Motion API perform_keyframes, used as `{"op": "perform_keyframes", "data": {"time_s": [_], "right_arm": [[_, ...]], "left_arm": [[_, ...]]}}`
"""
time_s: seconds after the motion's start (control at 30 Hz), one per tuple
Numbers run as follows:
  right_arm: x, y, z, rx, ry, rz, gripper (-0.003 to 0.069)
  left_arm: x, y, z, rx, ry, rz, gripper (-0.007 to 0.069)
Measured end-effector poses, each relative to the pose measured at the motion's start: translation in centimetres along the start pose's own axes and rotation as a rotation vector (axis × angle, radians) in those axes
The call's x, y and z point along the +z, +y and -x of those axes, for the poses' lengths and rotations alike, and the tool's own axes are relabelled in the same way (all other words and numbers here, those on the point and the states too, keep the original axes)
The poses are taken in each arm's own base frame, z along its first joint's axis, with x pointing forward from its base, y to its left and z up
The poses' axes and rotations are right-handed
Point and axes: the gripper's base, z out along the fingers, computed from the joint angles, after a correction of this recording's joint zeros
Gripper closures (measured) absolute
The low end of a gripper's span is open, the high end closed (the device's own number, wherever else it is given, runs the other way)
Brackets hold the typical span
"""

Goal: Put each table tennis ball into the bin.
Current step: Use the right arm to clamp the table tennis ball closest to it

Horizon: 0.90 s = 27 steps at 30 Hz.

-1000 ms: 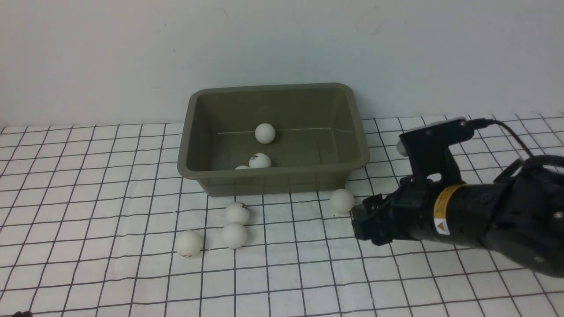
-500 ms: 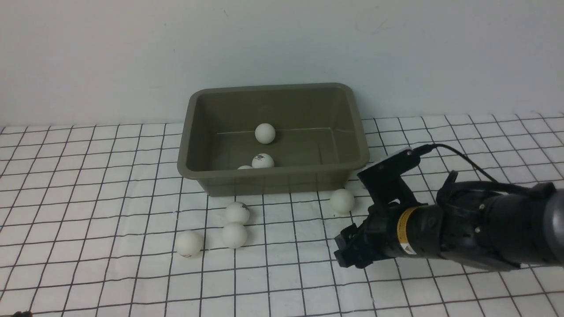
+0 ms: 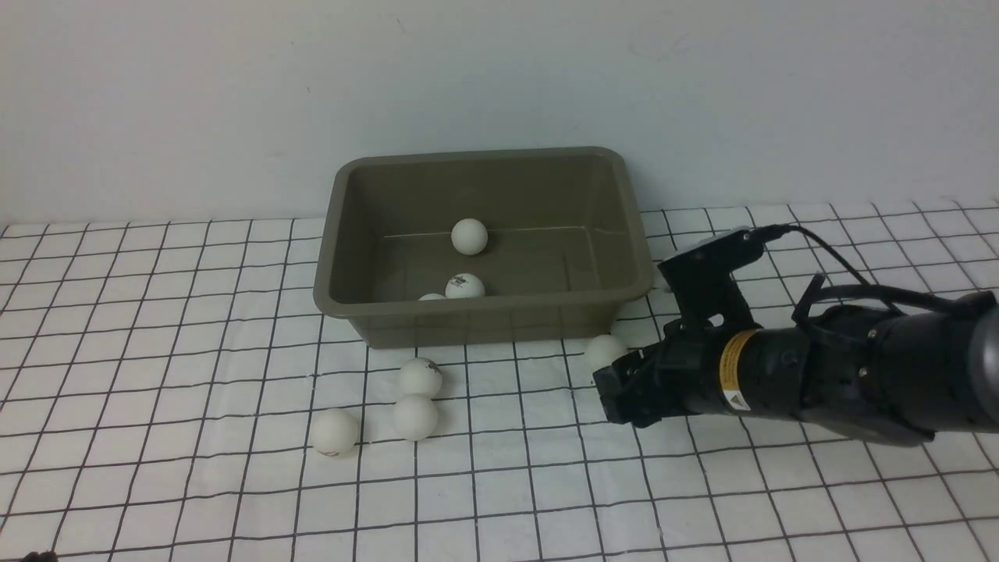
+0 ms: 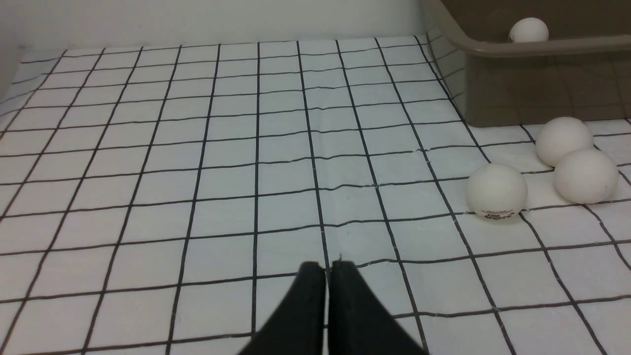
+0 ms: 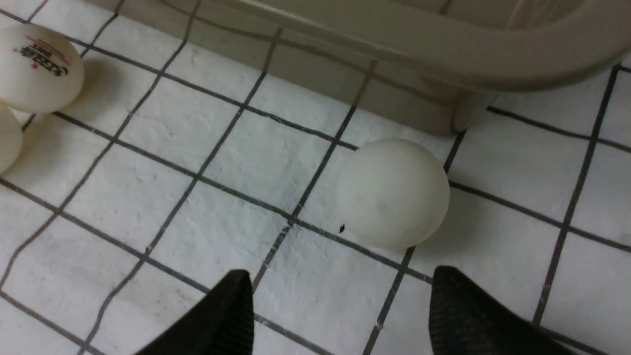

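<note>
White ball (image 5: 393, 192) by bin (image 5: 443, 54) corner | looks light, smooth, roll-prone | right gripper (image 5: 340, 291) open: pinch across its middle | left gripper (image 4: 325, 268) closed, empty

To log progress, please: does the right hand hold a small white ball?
No, the open right hand sits short of the small matte white ball.

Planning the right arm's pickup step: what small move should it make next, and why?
Probably ease the right gripper forward a little, until the table tennis ball sits between the fingers. The fingers stand open and low over the cloth, and the ball, resting by the corner of the bin, lies just ahead of their tips, not yet between them.
</note>
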Motion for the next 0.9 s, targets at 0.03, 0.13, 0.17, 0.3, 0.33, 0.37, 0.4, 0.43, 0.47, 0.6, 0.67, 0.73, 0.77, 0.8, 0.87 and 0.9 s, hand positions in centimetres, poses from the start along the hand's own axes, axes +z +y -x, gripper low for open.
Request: {"op": "perform_keyframes", "data": {"time_s": [0.03, 0.13, 0.17, 0.3, 0.33, 0.37, 0.4, 0.43, 0.47, 0.6, 0.67, 0.73, 0.77, 0.8, 0.87, 0.9], "right_arm": [[0.2, -0.1, -0.1, -0.001, 0.004, 0.0, 0.0223], [0.6, -0.3, -0.3, -0.004, 0.008, 0.002, 0.0223], [0.7, -0.4, -0.2, -0.005, 0.008, 0.0, 0.0223], [1.1, -0.6, 0.2, -0.005, -0.002, -0.002, 0.0223], [1.2, -0.6, 0.4, -0.005, -0.005, -0.003, 0.0223], [1.3, -0.7, 0.5, -0.006, -0.008, -0.003, 0.0223], [1.4, -0.7, 0.7, -0.006, -0.011, -0.003, 0.0223], [1.6, -0.7, 1.0, -0.007, -0.018, -0.004, 0.0223], [1.7, -0.7, 1.1, -0.008, -0.018, -0.006, 0.0223], [2.1, -0.9, 1.1, -0.008, -0.005, -0.02, 0.0222], [2.4, -1.0, 1.0, -0.007, 0.003, -0.023, 0.0222], [2.5, -1.1, 0.9, -0.006, 0.007, -0.025, 0.0222], [2.5, -1.1, 0.9, -0.007, 0.007, -0.025, 0.0222], [2.5, -1.1, 1.0, -0.008, 0.005, -0.025, 0.0222], [2.5, -1.1, 1.3, -0.01, -0.001, -0.03, 0.0222], [2.5, -1.1, 1.6, -0.011, -0.009, -0.031, 0.0222]], "left_arm": [[0.0, 0.0, 0.0, 0.0, 0.0, 0.0, 0.0629], [0.0, 0.0, 0.0, 0.0, 0.0, 0.0, 0.0629], [0.0, 0.0, 0.0, 0.0, 0.0, 0.0, 0.0629], [0.0, 0.0, 0.0, 0.0, 0.0, 0.0, 0.0629], [0.0, 0.0, 0.0, 0.0, 0.0, 0.0, 0.0629], [0.0, 0.0, 0.0, 0.0, 0.0, 0.0, 0.0629], [0.0, 0.0, 0.0, 0.0, 0.0, 0.0, 0.0629], [0.0, 0.0, 0.0, 0.0, 0.0, 0.0, 0.0629], [0.0, 0.0, 0.0, 0.0, 0.0, 0.0, 0.0629], [0.0, 0.0, 0.0, 0.0, 0.0, 0.0, 0.0629], [0.0, 0.0, 0.0, 0.0, 0.0, 0.0, 0.0629], [0.0, 0.0, 0.0, 0.0, 0.0, 0.0, 0.0629], [0.0, 0.0, 0.0, 0.0, 0.0, 0.0, 0.0629], [0.0, 0.0, 0.0, 0.0, 0.0, 0.0, 0.0629], [0.0, 0.0, 0.0, 0.0, 0.0, 0.0, 0.0629], [0.0, 0.0, 0.0, 0.0, 0.0, 0.0, 0.0629]]}}
